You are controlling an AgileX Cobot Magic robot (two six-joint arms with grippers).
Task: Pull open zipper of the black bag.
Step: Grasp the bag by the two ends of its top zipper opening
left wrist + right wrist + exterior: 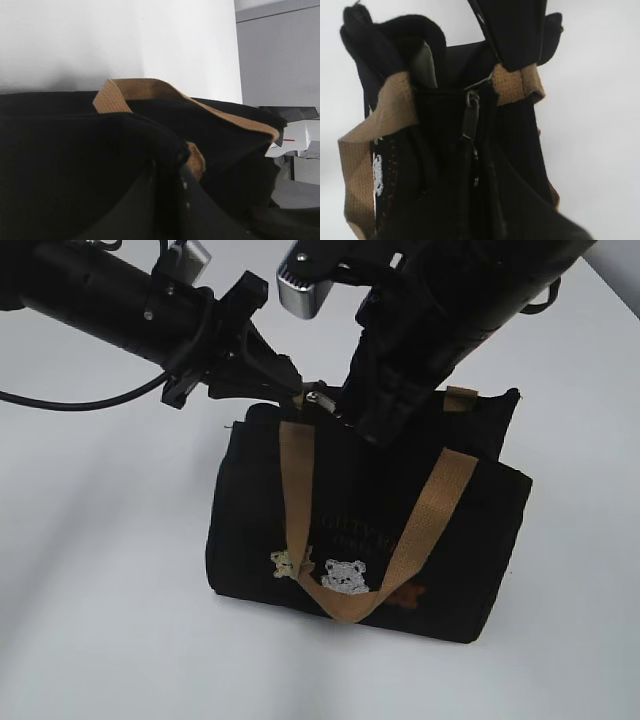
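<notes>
Zipper (470, 120): one, black, running along the top edge of the black bag (440, 570). It has one small grey metal pull tab, seen in the right wrist view hanging at the end nearest the far handle root; in the exterior view it glints at the bag's upper left corner. Handling, as a judgement: the tab is small, thin and likely slippery, and it is the only sound place to take hold. The teeth line will probably drag unless the fabric beside it is kept taut.

Black bag: one, a small boxy fabric tote standing upright on the white bench (90, 620), near its middle. It looks soft and light, likely to slump or slide if pulled without a counter-hold. On the front are faint lettering and three small embroidered bears.

Handles (300, 490): two tan webbing loops, one draped down the front, the other at the back edge. They are not the thing to pull.

Right pincer (330, 408): one, down at the zipper's tab end. Its jaws are drawn close, but whether the tab sits between them cannot be told.

Left pincer (290, 378): one, clenched at the bag's top left corner. It appears to pinch fabric or strap there, though the grip itself is hidden.
</notes>
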